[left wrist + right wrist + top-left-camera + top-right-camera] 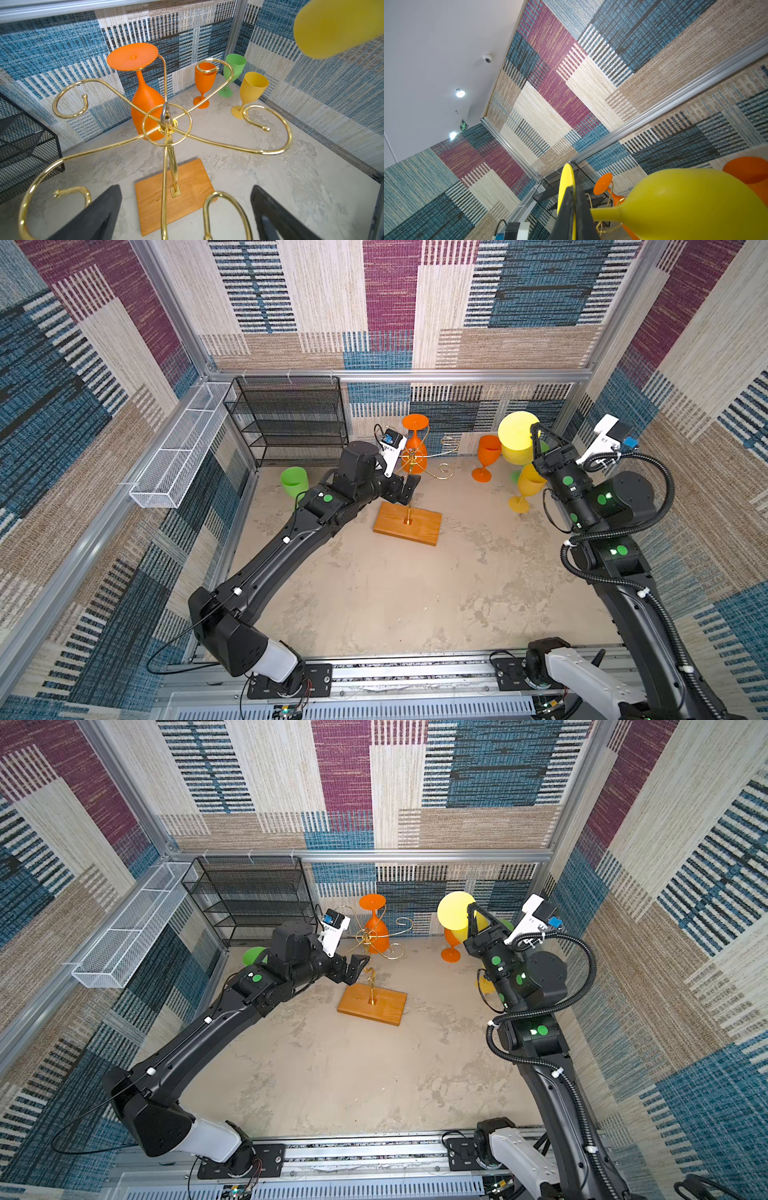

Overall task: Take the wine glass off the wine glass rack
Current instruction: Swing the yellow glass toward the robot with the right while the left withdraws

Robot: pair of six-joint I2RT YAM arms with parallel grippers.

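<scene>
One orange glass (414, 444) hangs upside down from a scroll arm on the far side of the rack (419, 527). Its foot rests on the curl and its bowl hangs beside the stem.

Rack position: the wooden base lies flat on the table (395, 597), in the rear half, about midway between the left and right edges.

Right gripper (536, 432): clamped on the rim of the foot disc of a yellow glass (515, 448). This glass is held in the air over the rear right corner, well apart from the rack, foot uppermost and bowl below.

Left gripper (356, 969): jaws spread wide, holding nothing. It sits near the rack stem, below the scroll arms. Contact with the stem cannot be determined.

Three glasses stand upright near the rear right corner:
- a standing orange glass (204, 81)
- a green glass (234, 64)
- a standing yellow glass (252, 87)

Near the left edge stands a left green glass (294, 482), partly hidden by the left arm. A black shelf (291, 418) occupies the rear left corner. A white tray (178, 464) is fixed along the left wall frame.
</scene>
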